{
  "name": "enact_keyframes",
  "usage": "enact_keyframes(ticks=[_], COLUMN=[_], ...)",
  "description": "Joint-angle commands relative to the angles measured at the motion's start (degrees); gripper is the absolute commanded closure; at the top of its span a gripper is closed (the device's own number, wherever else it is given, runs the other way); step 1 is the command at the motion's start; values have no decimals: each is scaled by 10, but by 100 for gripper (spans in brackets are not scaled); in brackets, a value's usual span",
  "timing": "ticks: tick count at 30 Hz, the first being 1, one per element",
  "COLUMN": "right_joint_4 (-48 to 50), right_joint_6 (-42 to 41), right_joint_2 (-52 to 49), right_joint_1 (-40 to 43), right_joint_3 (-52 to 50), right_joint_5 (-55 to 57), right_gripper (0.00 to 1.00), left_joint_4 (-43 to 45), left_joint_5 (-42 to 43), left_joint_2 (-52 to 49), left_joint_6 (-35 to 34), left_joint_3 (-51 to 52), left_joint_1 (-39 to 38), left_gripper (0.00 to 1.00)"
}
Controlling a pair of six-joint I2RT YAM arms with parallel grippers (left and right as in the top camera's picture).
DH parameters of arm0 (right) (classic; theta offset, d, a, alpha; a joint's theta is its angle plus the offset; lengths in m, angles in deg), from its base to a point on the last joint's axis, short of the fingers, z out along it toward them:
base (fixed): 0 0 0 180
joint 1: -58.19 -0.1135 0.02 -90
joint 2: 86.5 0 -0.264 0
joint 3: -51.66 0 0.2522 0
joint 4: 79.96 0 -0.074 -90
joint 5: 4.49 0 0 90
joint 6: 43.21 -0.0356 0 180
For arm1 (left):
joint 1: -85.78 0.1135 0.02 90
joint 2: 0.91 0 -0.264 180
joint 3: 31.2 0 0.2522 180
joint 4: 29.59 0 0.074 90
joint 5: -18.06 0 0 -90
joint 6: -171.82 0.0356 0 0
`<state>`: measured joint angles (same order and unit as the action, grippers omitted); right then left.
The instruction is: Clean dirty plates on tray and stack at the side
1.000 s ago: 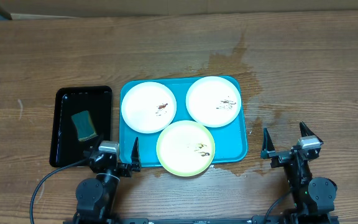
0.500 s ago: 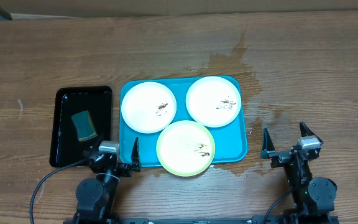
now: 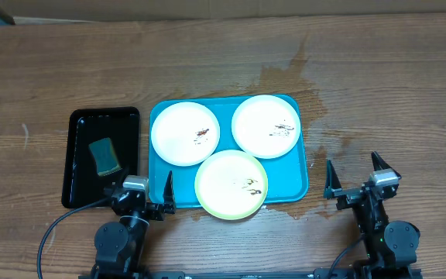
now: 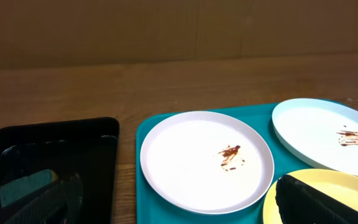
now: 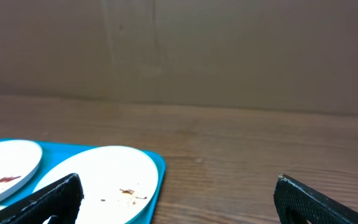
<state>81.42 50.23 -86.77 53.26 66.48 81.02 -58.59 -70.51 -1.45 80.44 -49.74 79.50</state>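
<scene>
A turquoise tray (image 3: pixel 293 186) holds three dirty plates with brown smears: a white plate (image 3: pixel 185 132) at back left, a white plate (image 3: pixel 266 125) at back right, a pale yellow-green plate (image 3: pixel 231 184) at the front. My left gripper (image 3: pixel 144 188) is open and empty at the table's front, between the black tray and the turquoise tray. My right gripper (image 3: pixel 355 174) is open and empty, right of the turquoise tray. The left wrist view shows the left white plate (image 4: pixel 207 160), the tray (image 4: pixel 157 202) and the yellow-green plate (image 4: pixel 319 183). The right wrist view shows the right white plate (image 5: pixel 104 177).
A black tray (image 3: pixel 84 167) with a green sponge (image 3: pixel 105 156) stands left of the turquoise tray. A wet stain (image 3: pixel 296 77) darkens the wood behind and right of the tray. A cardboard wall runs along the table's back edge.
</scene>
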Motion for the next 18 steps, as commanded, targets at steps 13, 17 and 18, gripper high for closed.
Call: enact_keyframes(ticks=[13, 17, 18], right_joint_4=[-239, -406, -450], right_joint_6=[-23, -15, -15], right_joint_2=[-223, -384, -424], right_joint_1=[-3, -3, -3], right_joint_3=[440, 635, 684], right_joint_5=[-40, -46, -46], right_gripper=[0, 0, 0], left_joint_4=[-3, -3, -3], left_joint_5=[-4, -4, -4], left_joint_2=[2, 2, 2], left_joint_6=[-1, -1, -1], left_joint_3=[1, 1, 1], left_joint_1=[-1, -1, -1], left_gripper=[0, 0, 0])
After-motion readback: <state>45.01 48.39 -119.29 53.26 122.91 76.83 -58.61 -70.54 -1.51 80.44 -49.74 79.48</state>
